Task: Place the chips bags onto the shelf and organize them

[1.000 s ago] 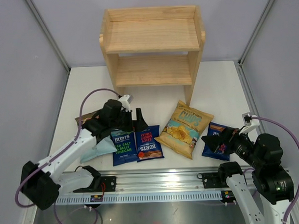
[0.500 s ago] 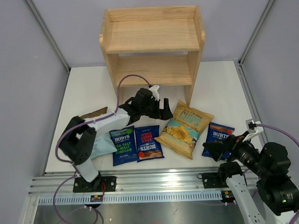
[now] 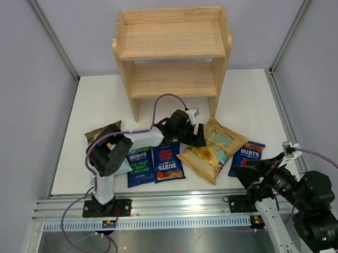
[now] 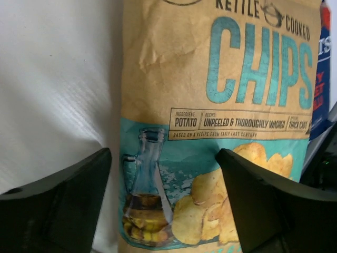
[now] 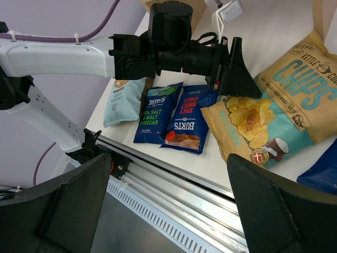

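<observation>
1. The light wooden two-tier shelf (image 3: 171, 40) stands at the top centre of the overhead view, at the far side of the white table (image 3: 251, 96).
2. All six bags lie on the table in a row across the lower middle of that view, below the shelf.
3. At the left end is the pale blue cassava bag with a brown bag behind it. From overhead it is mostly hidden by the left arm.
4. Next come the dark blue BURTS sea salt and vinegar bag (image 3: 139, 163) and the dark blue BURTS spicy chilli bag (image 3: 168, 161), side by side and touching.
5. Right of them the large yellow-and-teal kettle chips bag (image 3: 217, 150) lies slanted. The third dark blue BURTS bag (image 3: 249, 156) is just beside its right edge.
6. The left gripper (image 3: 199, 137) sits at frame centre, at the left edge of the yellow-and-teal bag. Its fingers are spread wide. In its wrist view one finger is over the bare table beside the bag and the other is over the printed chips, and nothing is pinched.
7. The right gripper (image 3: 256, 170) is at the lower right, near the table's front edge. Its fingers are spread fully apart, holding nothing.
</observation>
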